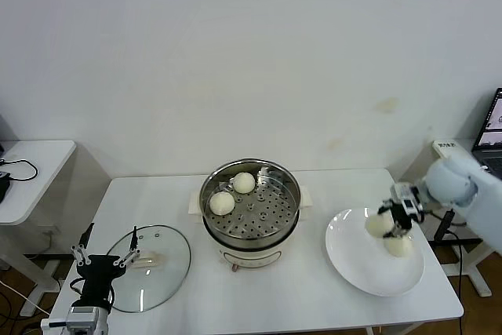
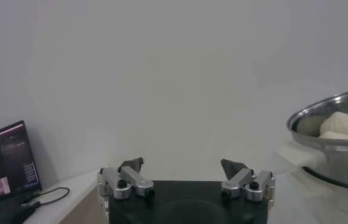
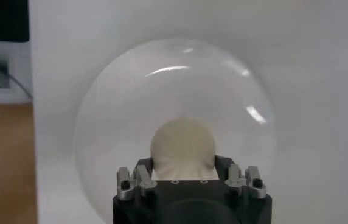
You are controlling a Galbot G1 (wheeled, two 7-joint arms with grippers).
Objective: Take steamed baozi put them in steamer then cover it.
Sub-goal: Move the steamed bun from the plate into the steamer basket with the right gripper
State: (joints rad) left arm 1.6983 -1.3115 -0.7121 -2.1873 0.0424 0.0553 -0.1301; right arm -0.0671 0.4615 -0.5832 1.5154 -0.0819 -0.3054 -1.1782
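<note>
Two steamed baozi (image 1: 233,193) lie inside the steamer (image 1: 271,229), on its perforated floor, toward the far left side of the basket. The steamer stands near the middle of the desk (image 1: 267,300), on its white cooker base. Two more buns are over the white plate (image 1: 357,268), which sits near the right edge of the desk: one bun (image 1: 380,226) is between the fingers of the right end effector (image 1: 396,220), and the other bun (image 1: 398,246) lies on the plate just beside it, toward the front. The cover (image 1: 161,268) rests flat on the desk near the front left corner, well apart from the steamer, with its cream bar handle facing up.

The desk is white and stands against a plain white wall. A smaller white side table (image 1: 31,164) is at the left, with a black cable on it, and a laptop (image 1: 492,125) is partly visible at the far right.

The right end effector is held well open by the bun above the plate; in the right wrist view the bun (image 3: 183,146) sits between its fingers. The left end effector (image 1: 106,260) hangs at the front left edge of the desk, over the left rim of the cover, with its fingers (image 2: 130,165) spread wide and holding nothing.
</note>
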